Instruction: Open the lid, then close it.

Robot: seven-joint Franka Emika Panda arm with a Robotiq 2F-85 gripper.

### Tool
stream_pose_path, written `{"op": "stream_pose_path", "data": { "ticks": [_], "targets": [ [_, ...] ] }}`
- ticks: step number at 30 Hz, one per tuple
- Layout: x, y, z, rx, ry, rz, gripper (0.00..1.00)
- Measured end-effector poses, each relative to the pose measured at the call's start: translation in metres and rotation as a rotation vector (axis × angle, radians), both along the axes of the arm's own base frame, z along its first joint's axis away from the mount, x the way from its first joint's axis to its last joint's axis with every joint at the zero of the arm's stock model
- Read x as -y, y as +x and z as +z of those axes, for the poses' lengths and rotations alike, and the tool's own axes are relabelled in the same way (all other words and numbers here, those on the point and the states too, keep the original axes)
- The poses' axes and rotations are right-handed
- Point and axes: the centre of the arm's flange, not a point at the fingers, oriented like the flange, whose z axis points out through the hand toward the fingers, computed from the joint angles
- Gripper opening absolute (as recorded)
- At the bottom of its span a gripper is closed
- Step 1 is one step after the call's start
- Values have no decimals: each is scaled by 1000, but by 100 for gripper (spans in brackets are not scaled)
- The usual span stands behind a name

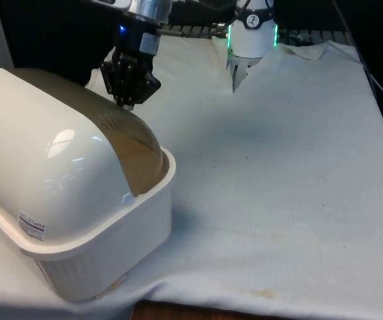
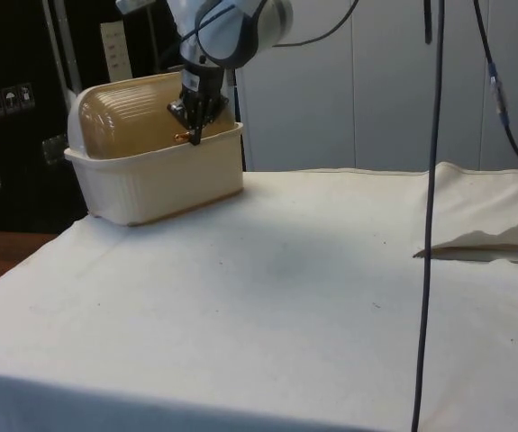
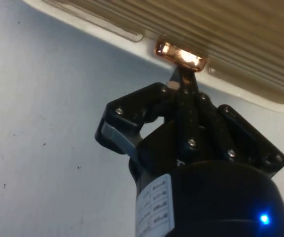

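The cream bread box sits at the worktop's corner on the front view's left, its ribbed brown roll lid pulled down to the rim. The gripper hangs at the box's front edge, jaws pinched together, tips touching the small amber lid handle just above the rim.

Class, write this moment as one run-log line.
gripper: shut, at the lid's amber handle | lid: down | bread box: on white cloth
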Motion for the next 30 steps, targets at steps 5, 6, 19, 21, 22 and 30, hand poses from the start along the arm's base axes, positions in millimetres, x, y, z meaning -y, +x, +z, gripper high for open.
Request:
{"op": "stream_pose_path", "data": {
  "ticks": [5, 6, 19, 21, 22, 30],
  "targets": [
    [1, 3, 4, 12, -2, -7, 0],
    [1, 4, 5, 15, -1, -8, 0],
    [5, 9, 27, 62, 1, -35, 0],
    [5, 9, 30, 66, 1, -38, 0],
    [5, 9, 33, 71, 2, -40, 0],
    [6, 9, 48, 97, 8, -52, 0]
  ]
}}
